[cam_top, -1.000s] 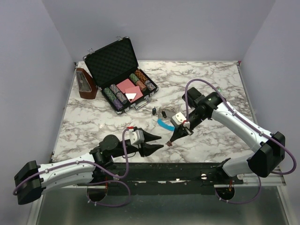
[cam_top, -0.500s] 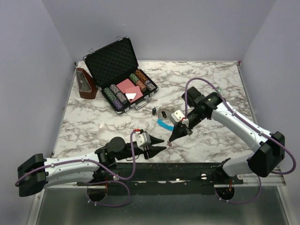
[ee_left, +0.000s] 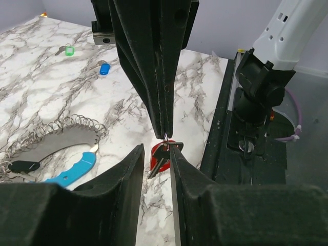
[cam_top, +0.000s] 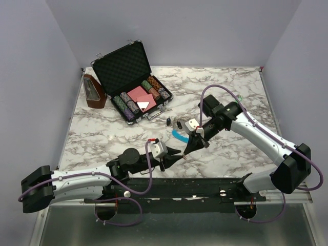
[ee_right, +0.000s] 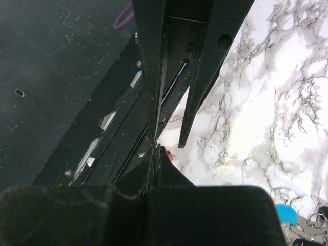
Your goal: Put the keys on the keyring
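Two arms are meeting just on the near side of the keyring (cam_top: 179,136), which is lying on the marble desk (cam_top: 230,87). Its silver coil (ee_left: 66,125) is curving in an arc and its bright blue section (ee_left: 72,169) is lying on the side toward the arm bases.

The right arm (cam_top: 256,133) is reaching down beside the keyring. Its jaws are clenching fully together and pinching the red key (ee_left: 161,156) at their very tips. The key is hanging tilted, well above the desk, on the side of the keyring toward the arm bases. Its lower end is clear of the desk.

The left arm (cam_top: 77,177) is coming in level, well above the desk, from the keyring's near left. Its jaws are standing partly apart and grasping nothing, with one fingertip (ee_left: 130,174) sitting on each side of the red key. Whether either fingertip is brushing the key I cannot tell.

In the left wrist view, a blue key (ee_left: 104,68) and a green key (ee_left: 69,50) are lying on the desk well beyond the keyring, apart from it. An open black case (cam_top: 130,82) of poker chips is sitting far off to the keyring's far left, with a brown wedge-shaped object (cam_top: 94,92) just past it.
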You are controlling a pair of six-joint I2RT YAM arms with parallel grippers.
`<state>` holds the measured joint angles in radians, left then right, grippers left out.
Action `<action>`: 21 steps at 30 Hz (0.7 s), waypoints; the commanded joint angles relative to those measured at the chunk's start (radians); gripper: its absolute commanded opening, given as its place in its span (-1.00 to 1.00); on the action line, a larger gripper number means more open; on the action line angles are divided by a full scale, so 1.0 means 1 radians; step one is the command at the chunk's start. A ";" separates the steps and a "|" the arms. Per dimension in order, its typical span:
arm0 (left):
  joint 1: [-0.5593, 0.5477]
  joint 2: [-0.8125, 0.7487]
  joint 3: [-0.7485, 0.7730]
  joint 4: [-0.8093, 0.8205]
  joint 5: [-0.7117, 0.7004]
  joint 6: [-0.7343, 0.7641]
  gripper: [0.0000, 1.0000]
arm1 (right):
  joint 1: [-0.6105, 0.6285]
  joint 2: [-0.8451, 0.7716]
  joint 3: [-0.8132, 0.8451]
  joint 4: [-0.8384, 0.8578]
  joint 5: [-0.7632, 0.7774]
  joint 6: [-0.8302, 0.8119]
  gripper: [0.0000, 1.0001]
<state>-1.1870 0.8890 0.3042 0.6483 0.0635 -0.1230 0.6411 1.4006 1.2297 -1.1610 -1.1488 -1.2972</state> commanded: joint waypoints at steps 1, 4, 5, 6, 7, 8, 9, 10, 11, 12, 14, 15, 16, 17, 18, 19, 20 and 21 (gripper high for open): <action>-0.010 0.019 0.038 0.027 -0.007 0.006 -0.32 | -0.003 0.001 -0.018 0.034 0.011 0.042 -0.99; -0.010 0.028 0.047 0.021 -0.005 0.008 -0.36 | -0.003 0.001 -0.018 0.038 0.009 0.049 -0.99; -0.010 0.033 0.050 0.016 -0.002 0.006 -0.39 | -0.001 0.000 -0.018 0.041 0.011 0.050 -0.99; -0.010 0.034 0.055 0.010 -0.001 0.006 -0.41 | -0.001 0.001 -0.018 0.041 0.011 0.052 -0.99; -0.011 0.037 0.056 0.004 -0.001 0.006 -0.47 | -0.001 0.001 -0.018 0.043 0.011 0.053 -0.99; -0.010 0.039 0.059 0.002 -0.001 0.005 -0.53 | -0.001 0.001 -0.018 0.041 0.011 0.055 -0.99; -0.011 0.041 0.059 0.001 -0.001 0.005 -0.58 | -0.001 0.001 -0.019 0.043 0.009 0.056 -0.99; -0.010 0.042 0.062 -0.004 0.001 0.006 -0.67 | -0.001 0.003 -0.019 0.046 0.009 0.058 -0.99; -0.011 0.042 0.064 -0.010 0.002 0.008 -0.76 | -0.001 0.003 -0.019 0.046 0.008 0.062 -0.99; -0.011 0.044 0.065 -0.016 0.002 0.008 -0.85 | -0.001 0.003 -0.021 0.049 0.008 0.064 -0.99; -0.011 0.044 0.067 -0.027 0.007 0.011 -1.00 | -0.001 0.003 -0.021 0.052 0.008 0.067 -0.99; -0.011 0.045 0.073 -0.036 0.006 0.011 -1.00 | -0.001 0.003 -0.021 0.053 0.008 0.072 -0.99; -0.011 0.045 0.075 -0.044 0.009 0.013 -1.00 | -0.001 0.003 -0.021 0.055 0.006 0.075 -0.99; -0.011 0.045 0.075 -0.053 0.009 0.013 -1.00 | -0.001 0.003 -0.022 0.057 0.004 0.079 -0.99; -0.011 0.045 0.075 -0.059 0.009 0.011 -1.00 | -0.001 0.003 -0.024 0.061 0.003 0.087 -0.99; -0.011 0.041 0.075 -0.062 0.004 0.008 -1.00 | -0.003 0.001 -0.024 0.064 0.001 0.093 -0.99; -0.011 0.036 0.072 -0.062 -0.011 -0.001 -1.00 | -0.001 0.001 -0.027 0.070 0.000 0.105 -0.99; -0.010 0.030 0.064 -0.061 -0.028 -0.013 -1.00 | -0.001 0.000 -0.029 0.086 0.000 0.122 -0.93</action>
<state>-1.1934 0.9276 0.3511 0.6033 0.0639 -0.1200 0.6384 1.4006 1.2175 -1.1217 -1.1286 -1.2217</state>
